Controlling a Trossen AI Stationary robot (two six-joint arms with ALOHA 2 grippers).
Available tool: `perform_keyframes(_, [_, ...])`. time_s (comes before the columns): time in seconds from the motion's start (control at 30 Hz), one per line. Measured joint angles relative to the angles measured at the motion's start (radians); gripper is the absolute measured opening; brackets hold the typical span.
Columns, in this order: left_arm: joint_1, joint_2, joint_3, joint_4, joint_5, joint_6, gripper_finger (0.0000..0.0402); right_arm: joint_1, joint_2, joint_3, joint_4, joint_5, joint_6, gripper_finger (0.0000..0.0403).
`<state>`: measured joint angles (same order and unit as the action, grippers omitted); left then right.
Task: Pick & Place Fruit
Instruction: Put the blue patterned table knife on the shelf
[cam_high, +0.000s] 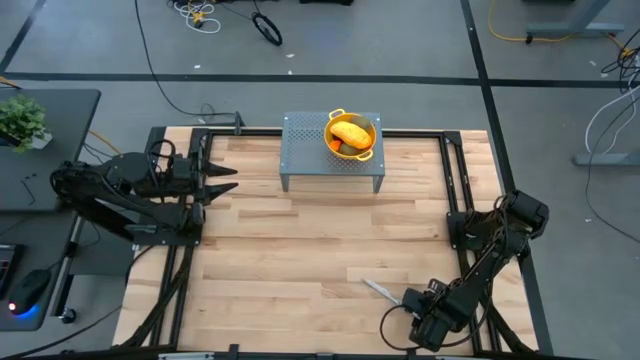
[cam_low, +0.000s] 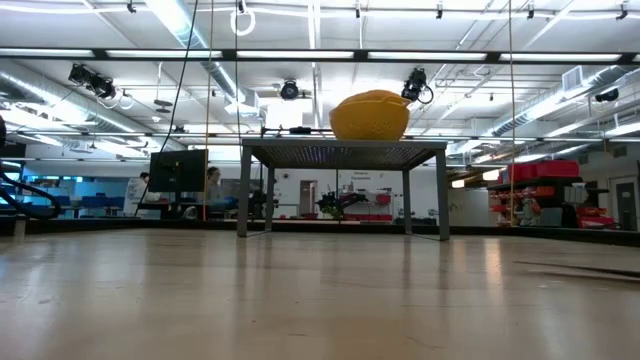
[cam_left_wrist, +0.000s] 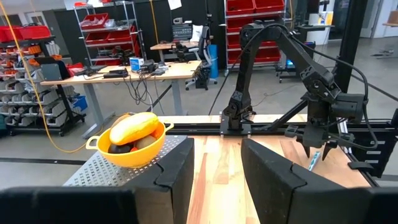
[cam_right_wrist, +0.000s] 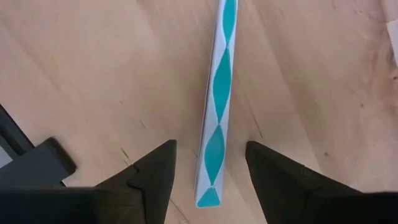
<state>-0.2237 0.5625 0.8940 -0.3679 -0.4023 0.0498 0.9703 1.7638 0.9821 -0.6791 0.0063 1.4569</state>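
The right gripper (cam_right_wrist: 208, 165), jaws released, hangs over the knife (cam_right_wrist: 219, 99); next, lower and close. The fruit (cam_high: 350, 132) sits in the colander (cam_high: 368, 148).

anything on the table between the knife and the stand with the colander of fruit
Nothing: in the high view only bare wood lies between the knife and the grey stand carrying the colander of fruit.

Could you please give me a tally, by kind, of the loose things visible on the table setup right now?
Yellow colander on the grey perforated stand: 1
Large yellow-orange fruit on top: 1
Smaller fruits partly visible beneath it: at least 2; the rest are hidden
Knife on the wood, between the right gripper's open fingers: 1
Total: at least 5
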Motion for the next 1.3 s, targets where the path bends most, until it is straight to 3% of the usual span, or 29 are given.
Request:
perform_keyframes(0.3, [0.0,0.0,0.0,0.0,0.0,0.026,0.0141,0.0,0.001,-0.001,0.011,-0.001,-0.01,0.0194])
perform_keyframes(1.0, [0.0,0.0,0.0,0.001,0.0,0.026,0.0141,0.0,0.003,-0.003,-0.016,-0.008,-0.009,0.0079])
perform_keyframes(1.3, [0.0,0.0,0.0,0.001,-0.001,0.026,0.0141,0.0,0.003,-0.003,-0.016,-0.008,-0.007,0.0067])
